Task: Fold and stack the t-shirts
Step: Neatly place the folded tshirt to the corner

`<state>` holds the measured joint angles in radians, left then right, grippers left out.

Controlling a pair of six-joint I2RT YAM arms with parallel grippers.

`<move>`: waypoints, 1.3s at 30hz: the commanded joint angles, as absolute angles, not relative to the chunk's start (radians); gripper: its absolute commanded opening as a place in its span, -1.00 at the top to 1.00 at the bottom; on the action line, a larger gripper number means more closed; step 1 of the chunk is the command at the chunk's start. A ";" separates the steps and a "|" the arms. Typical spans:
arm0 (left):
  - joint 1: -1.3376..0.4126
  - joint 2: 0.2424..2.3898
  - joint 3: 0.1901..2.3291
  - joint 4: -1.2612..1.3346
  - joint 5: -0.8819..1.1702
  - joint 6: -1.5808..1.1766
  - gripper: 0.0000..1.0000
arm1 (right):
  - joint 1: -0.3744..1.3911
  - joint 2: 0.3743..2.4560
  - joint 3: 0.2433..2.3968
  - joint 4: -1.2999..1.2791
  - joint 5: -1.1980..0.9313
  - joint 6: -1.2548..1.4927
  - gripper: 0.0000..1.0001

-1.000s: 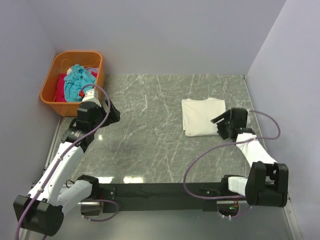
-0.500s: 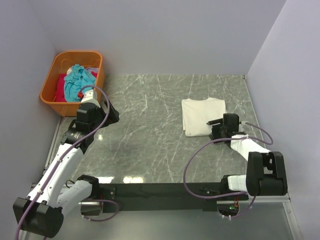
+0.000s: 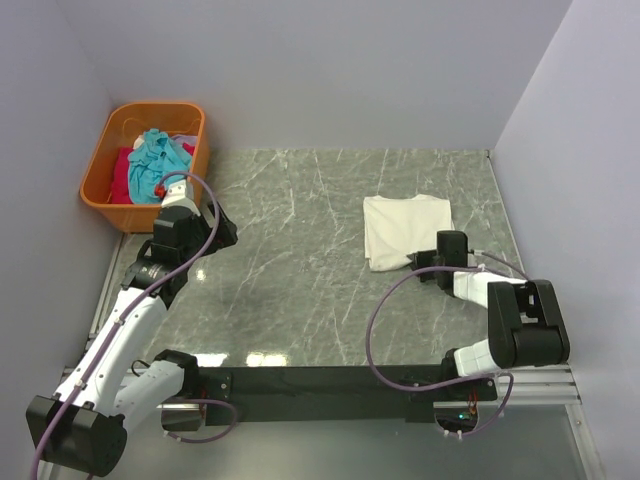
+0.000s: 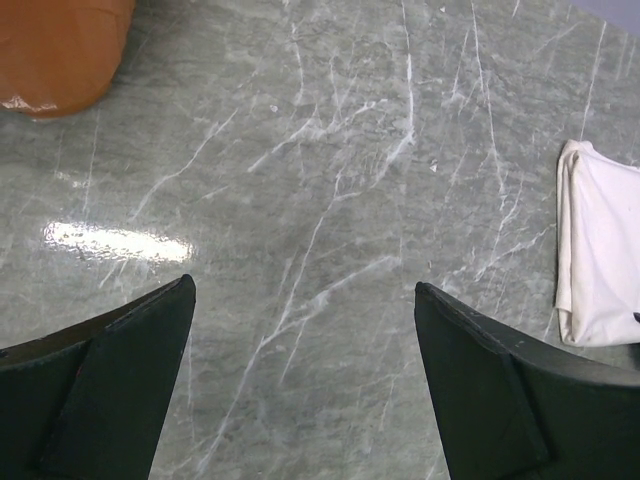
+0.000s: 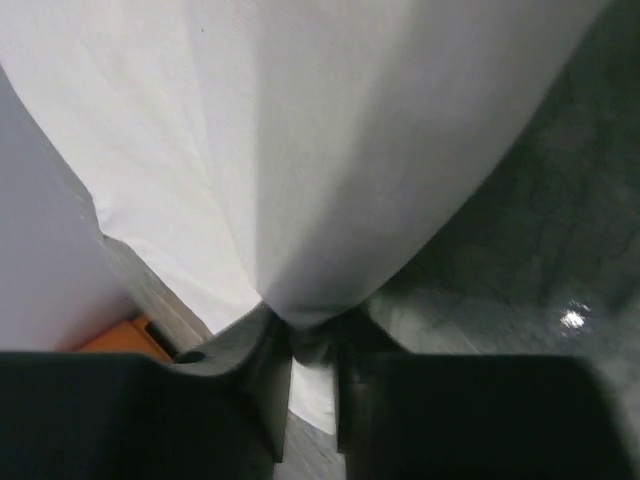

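Observation:
A folded cream t-shirt (image 3: 402,224) lies on the right of the marble table (image 3: 300,260). My right gripper (image 3: 420,262) sits low at the shirt's near edge. In the right wrist view its jaws (image 5: 310,335) are shut on a pinch of the cream cloth (image 5: 300,150). Teal (image 3: 160,152) and red (image 3: 124,176) t-shirts lie bunched in the orange basket (image 3: 150,108) at the back left. My left gripper (image 3: 226,232) hovers beside the basket, open and holding nothing (image 4: 303,285). The left wrist view shows the cream t-shirt (image 4: 600,250) at its right edge.
The orange basket (image 4: 55,50) stands off the table's back left corner, against the left wall. Grey walls close in the left, back and right sides. The arm bases and a black rail (image 3: 320,378) run along the near edge.
My right gripper has dropped and moved left to the cream t-shirt's near edge and shut on it. The left arm has barely shifted.

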<state>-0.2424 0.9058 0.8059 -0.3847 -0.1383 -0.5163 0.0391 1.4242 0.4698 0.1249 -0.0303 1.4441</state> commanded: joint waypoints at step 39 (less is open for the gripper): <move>-0.236 0.994 0.796 -0.339 -0.216 -0.488 -0.91 | -0.341 2.249 1.551 -0.031 -0.202 1.103 0.65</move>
